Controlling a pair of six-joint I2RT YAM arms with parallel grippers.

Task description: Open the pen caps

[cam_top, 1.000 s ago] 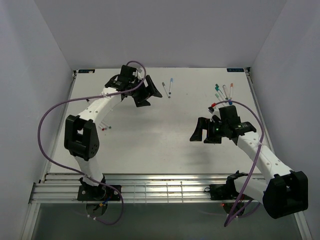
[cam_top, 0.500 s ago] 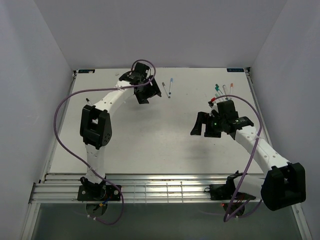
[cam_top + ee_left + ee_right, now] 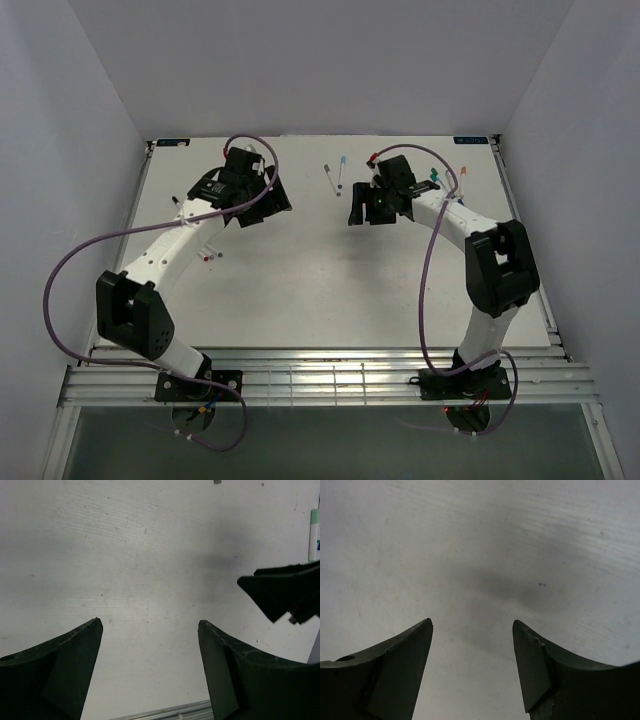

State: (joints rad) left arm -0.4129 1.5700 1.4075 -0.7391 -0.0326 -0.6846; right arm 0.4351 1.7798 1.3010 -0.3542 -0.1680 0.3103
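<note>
Two white pens, one grey-capped [image 3: 328, 178] and one blue-capped [image 3: 341, 172], lie side by side at the far middle of the table. More pens with green [image 3: 434, 175] and orange [image 3: 463, 171] caps lie at the far right, partly hidden by my right arm. At least three pens [image 3: 210, 255] lie at the left under my left arm. My left gripper [image 3: 266, 205] [image 3: 150, 625] is open and empty over bare table, left of the middle pair. My right gripper [image 3: 364, 212] [image 3: 472, 622] is open and empty, just right of and nearer than that pair. The left wrist view shows a pen at its right edge.
The white table [image 3: 320, 290] is walled on three sides, with a metal rail [image 3: 320, 375] along the near edge. Purple cables [image 3: 70, 280] loop off both arms. One finger of the right gripper [image 3: 282, 592] shows in the left wrist view.
My right arm has swung far up and left, from the right-hand pens to beside the middle pair. My left gripper has drawn back left and nearer, away from the middle pair.
</note>
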